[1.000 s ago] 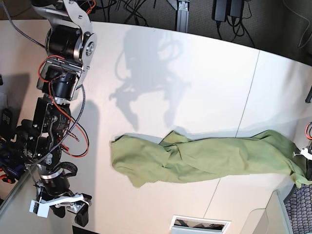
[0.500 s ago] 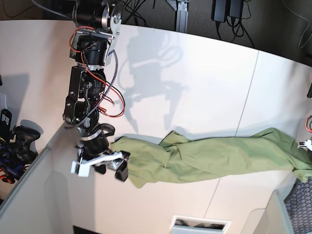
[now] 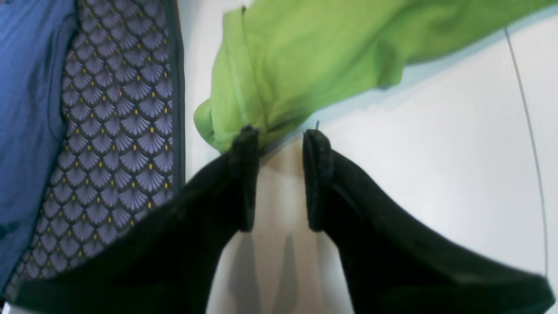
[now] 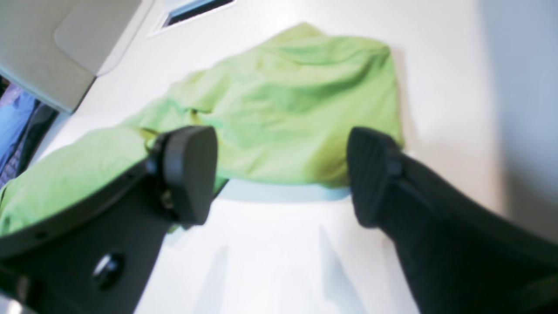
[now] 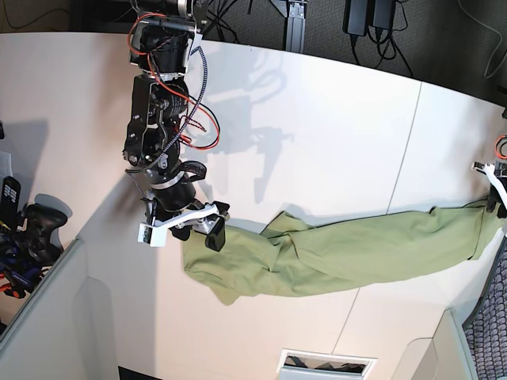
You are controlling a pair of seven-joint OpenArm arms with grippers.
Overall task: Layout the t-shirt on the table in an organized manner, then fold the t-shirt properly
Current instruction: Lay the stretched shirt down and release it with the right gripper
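Base view: right gripper (image 5: 200, 229) gapes wide above t-shirt (image 5: 341, 257).

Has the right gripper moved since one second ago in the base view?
Yes. The right gripper moved from the table's near-left edge up and inward to the t-shirt's left end.

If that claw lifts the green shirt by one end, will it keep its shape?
Probably not. The t-shirt lies bunched in soft wrinkles, so it likely droops. It looks thin and light. On the smooth table it would probably slide rather than snag.
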